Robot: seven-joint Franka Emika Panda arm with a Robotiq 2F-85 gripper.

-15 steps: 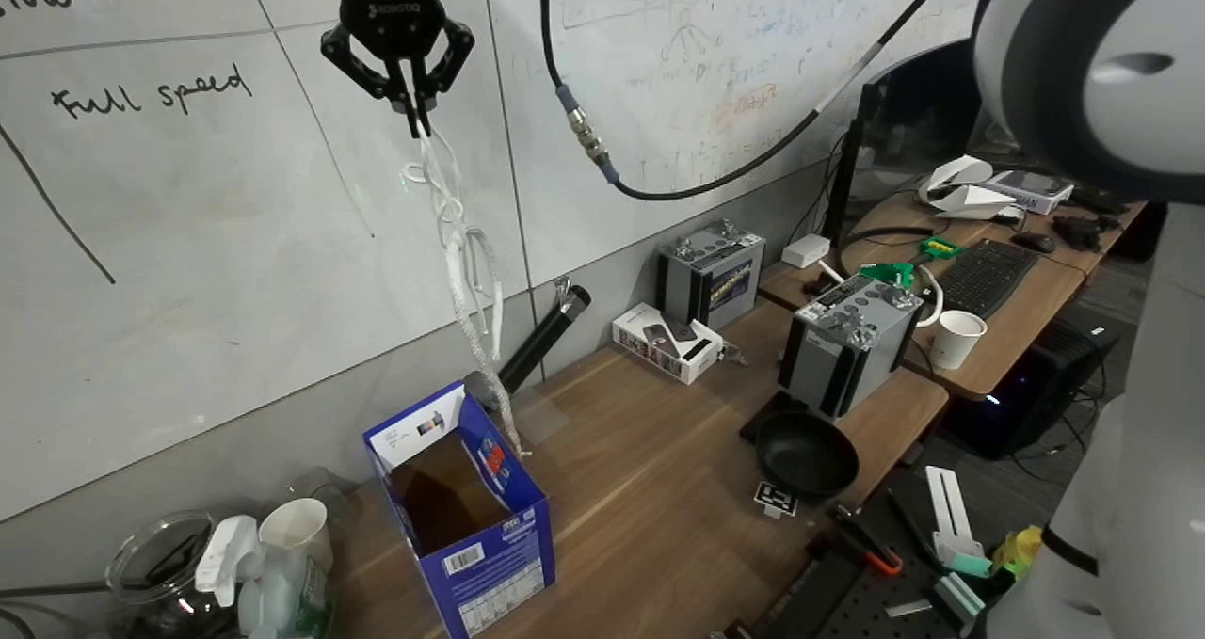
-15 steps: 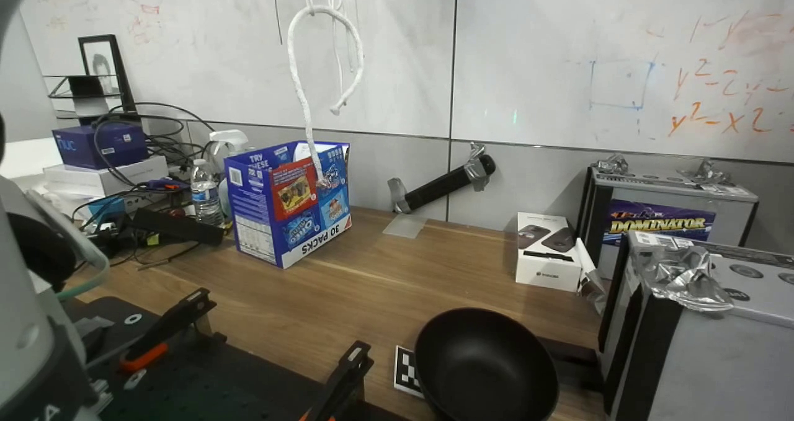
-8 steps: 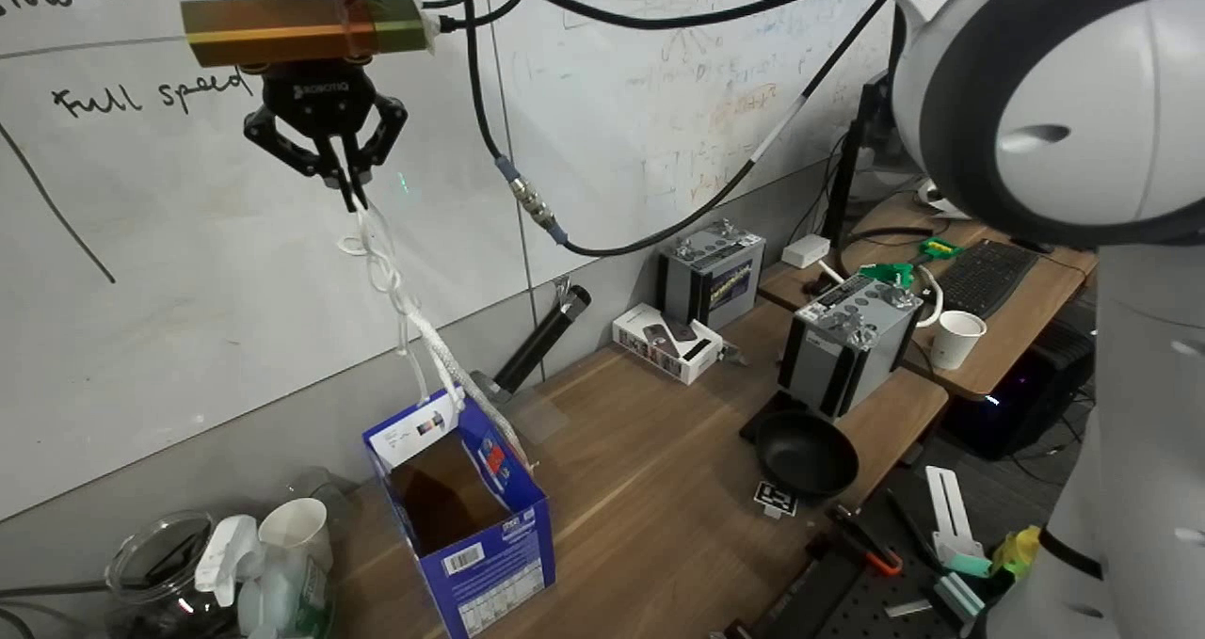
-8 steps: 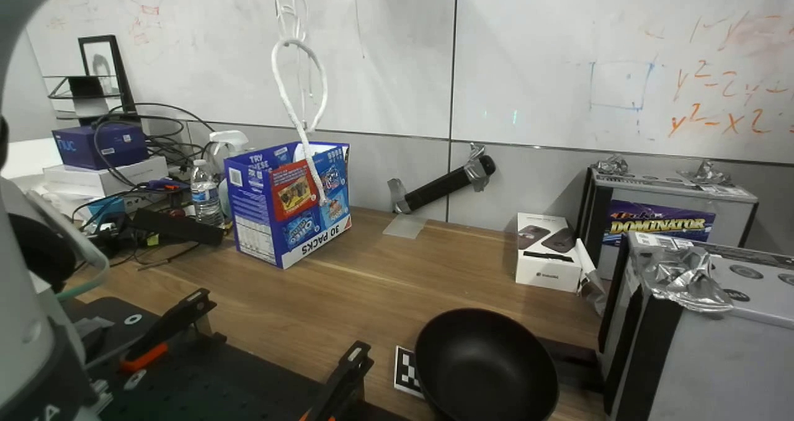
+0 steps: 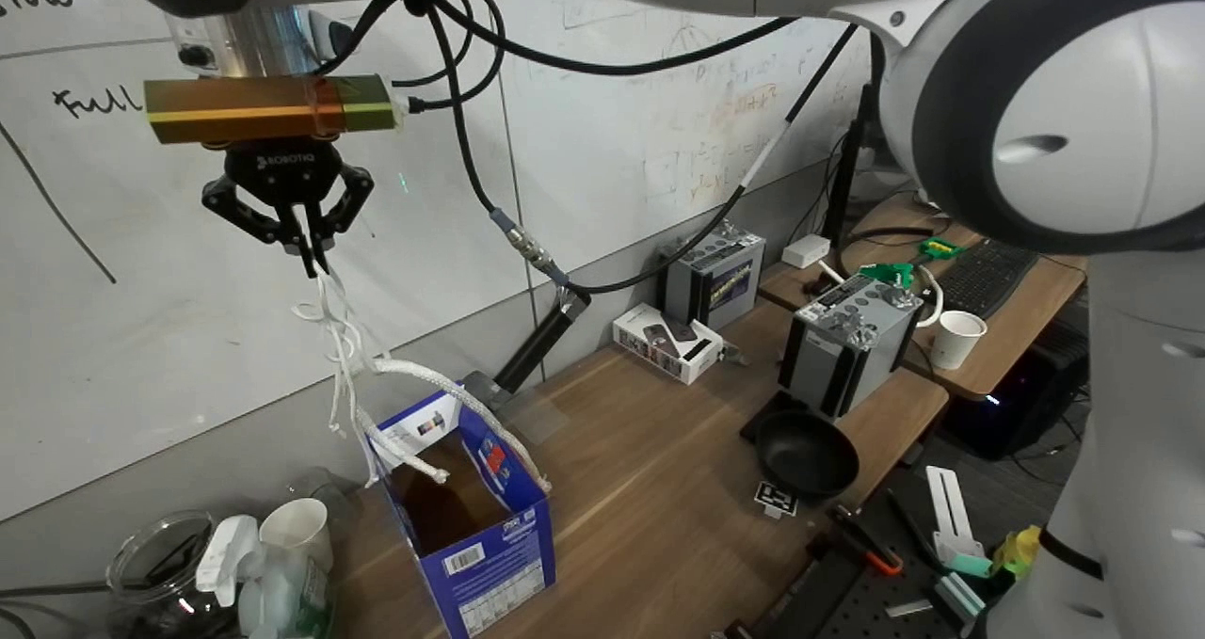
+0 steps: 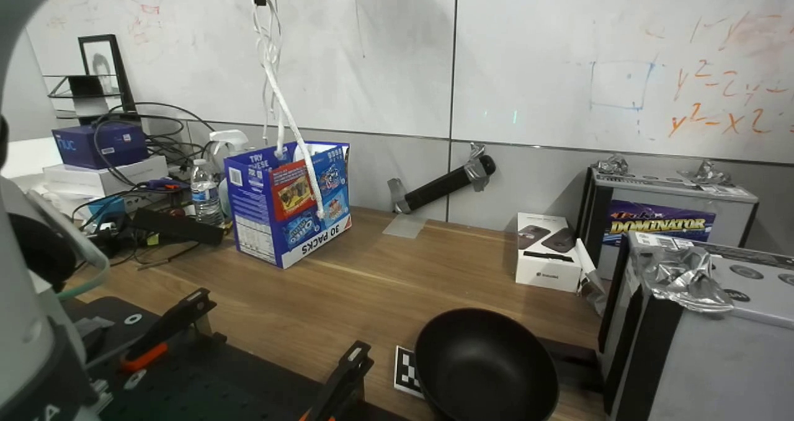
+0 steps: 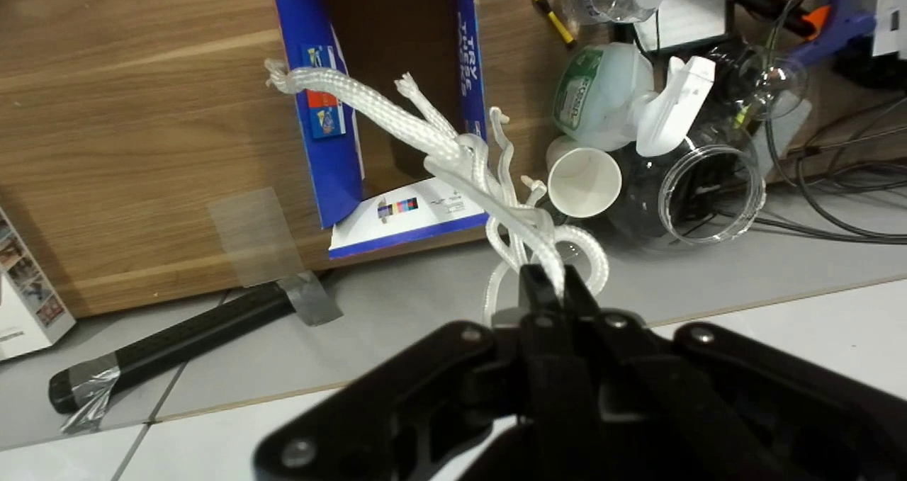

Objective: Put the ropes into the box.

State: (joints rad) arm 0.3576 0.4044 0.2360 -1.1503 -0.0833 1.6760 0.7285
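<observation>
White ropes (image 5: pixel 471 402) hang in a tangled bunch from my gripper (image 5: pixel 316 270), which is shut on their upper part. The blue box (image 5: pixel 494 564) stands on the table below, its top open and its inside brown. In the wrist view one thick rope (image 7: pixel 382 112) reaches across the box opening and past the blue side wall (image 7: pixel 333 176). A shorter frayed end is over the dark interior, and other ends dangle outside near the paper cup. From an exterior view, a strand (image 6: pixel 308 160) hangs in front of the box's printed side (image 6: pixel 294 191). The gripper is high above and behind the box.
Beside the box are a paper cup (image 7: pixel 584 183), a spray bottle (image 7: pixel 602 98) and a clear jar (image 7: pixel 712 194). A black bar (image 5: pixel 544 338) is taped at the whiteboard's foot. A black pan (image 6: pixel 487 365), a white carton (image 6: pixel 546 253) and grey battery-like blocks (image 5: pixel 852 338) stand further along.
My gripper has come down and moved toward the box's far side, ropes in its grip. The ropes have swung; one end now hangs over the box opening. The box has not moved.
</observation>
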